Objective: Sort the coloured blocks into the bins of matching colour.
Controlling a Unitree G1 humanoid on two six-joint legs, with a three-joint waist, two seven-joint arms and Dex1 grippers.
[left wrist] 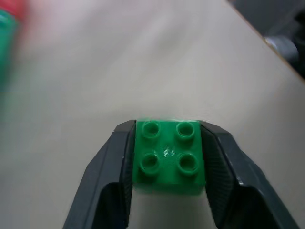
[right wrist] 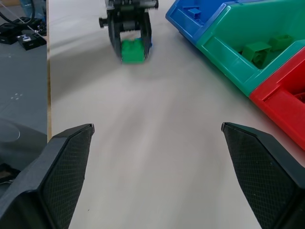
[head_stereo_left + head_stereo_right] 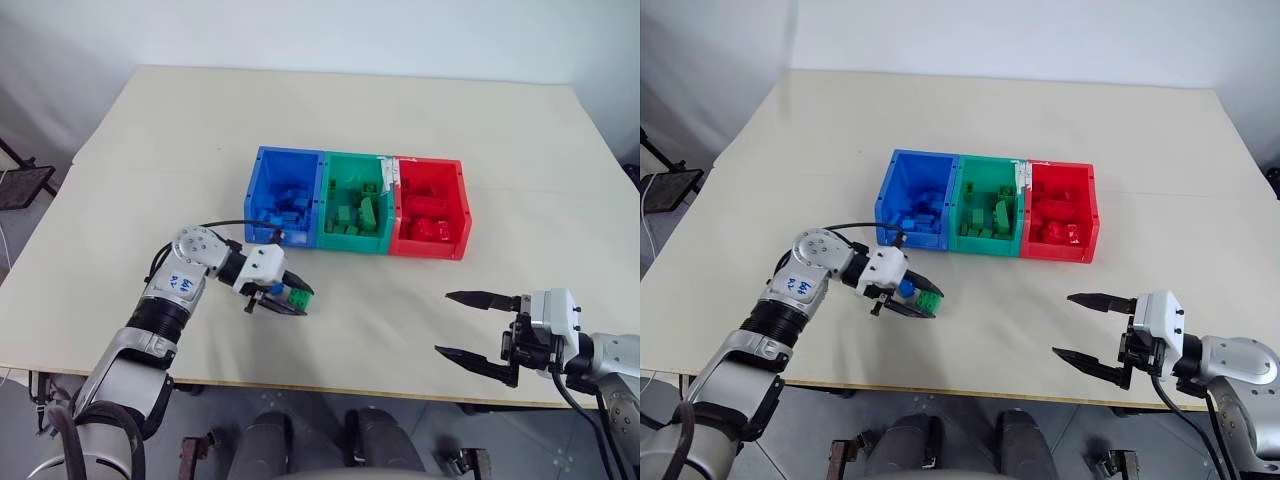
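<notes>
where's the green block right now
The green block sits clamped in the left gripper, low over the table just in front of the blue bin.

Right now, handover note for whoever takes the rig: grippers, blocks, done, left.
Left gripper: shut on the green block, low over the table, in front of the blue bin.
Right gripper: open, holding nothing, near the table's front edge, on the red bin's side.
A blue block sits right behind the green one, by the left gripper.
Bins: joined row of blue, green bin and red; each already holds blocks of its own colour.
Left: carry the green block to the green bin, then likely the blue one to the blue bin.
</notes>
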